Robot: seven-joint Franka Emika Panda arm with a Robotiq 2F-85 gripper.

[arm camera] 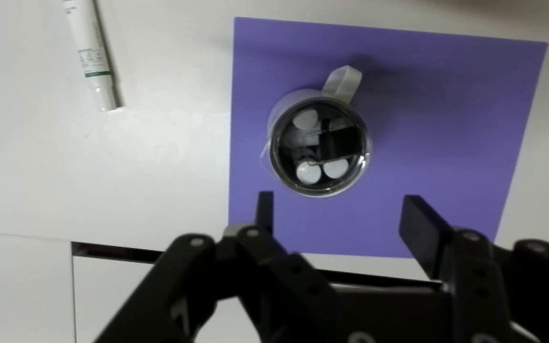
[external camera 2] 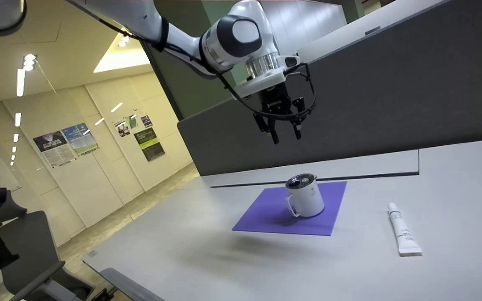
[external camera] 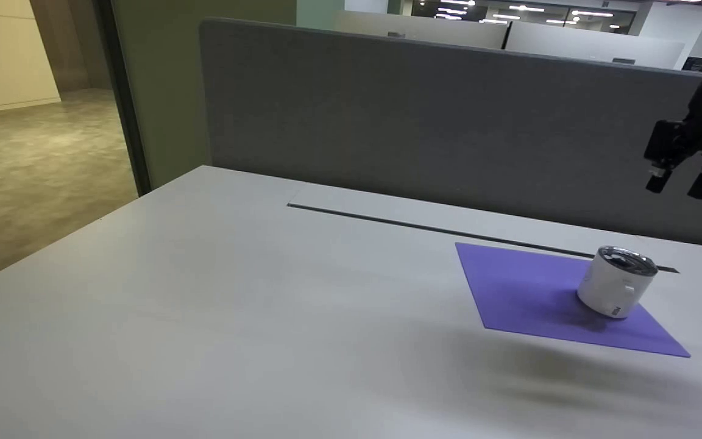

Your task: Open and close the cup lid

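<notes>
below the black gripper [external camera 2: 287, 138], jaws spread, the white cylindrical cup [external camera 2: 308, 202] is capped by its round dark lid [arm camera: 320, 145], white handle [arm camera: 343, 84] at wrist-view one o'clock.

Cup [external camera 2: 310, 201] stands on mat [external camera 2: 257, 217], lid [external camera 2: 301, 181] on cup; mat lies on table [external camera 2: 349, 269]. In an exterior view, tube [external camera 2: 404, 234] lies on table right of mat, apart from it; partition [external camera 2: 391, 92] stands behind mat; chair [external camera 2: 34, 248] stands left of table. Gripper [external camera 2: 286, 137] hangs higher than cup, well apart. In wrist view, tube lies left of mat.
</notes>
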